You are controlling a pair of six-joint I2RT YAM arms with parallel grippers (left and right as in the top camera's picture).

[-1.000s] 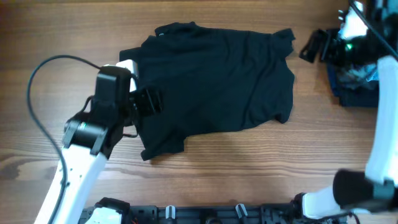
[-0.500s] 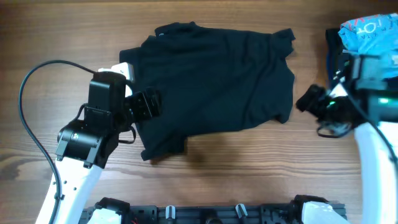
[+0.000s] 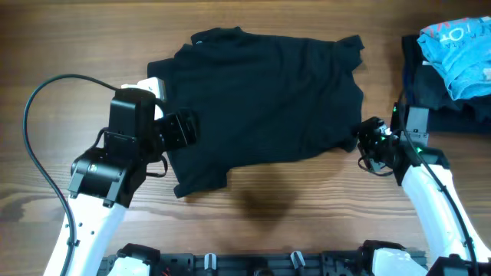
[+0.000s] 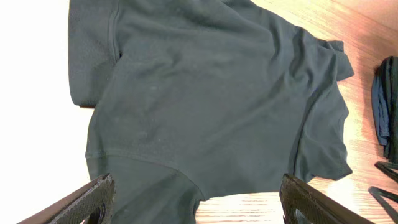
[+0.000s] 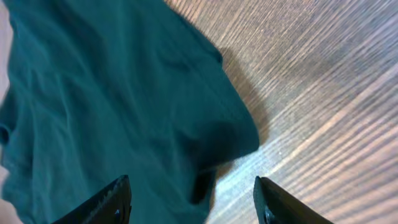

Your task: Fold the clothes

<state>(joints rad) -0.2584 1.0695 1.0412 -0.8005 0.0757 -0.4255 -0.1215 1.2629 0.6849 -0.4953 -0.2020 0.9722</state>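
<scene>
The black T-shirt (image 3: 268, 96) lies spread flat on the wooden table, collar at the upper left, hem toward the right. It fills the left wrist view (image 4: 205, 106) and the left part of the right wrist view (image 5: 106, 106). My left gripper (image 3: 178, 129) is open over the shirt's left edge, near a sleeve, its fingers (image 4: 196, 202) wide apart and empty. My right gripper (image 3: 370, 143) is open at the shirt's lower right corner, its fingers (image 5: 193, 202) straddling the corner's edge without closing on it.
A light-blue garment with pink-and-white lettering (image 3: 456, 46) lies on a dark navy folded stack (image 3: 433, 92) at the far right. The left arm's black cable (image 3: 38, 115) loops over the table at the left. Bare wood (image 3: 268, 215) lies in front of the shirt.
My right arm has swung down from the stack at the far right to the shirt's lower right corner. The light-blue garment now lies on the stack. My left arm has barely moved.
</scene>
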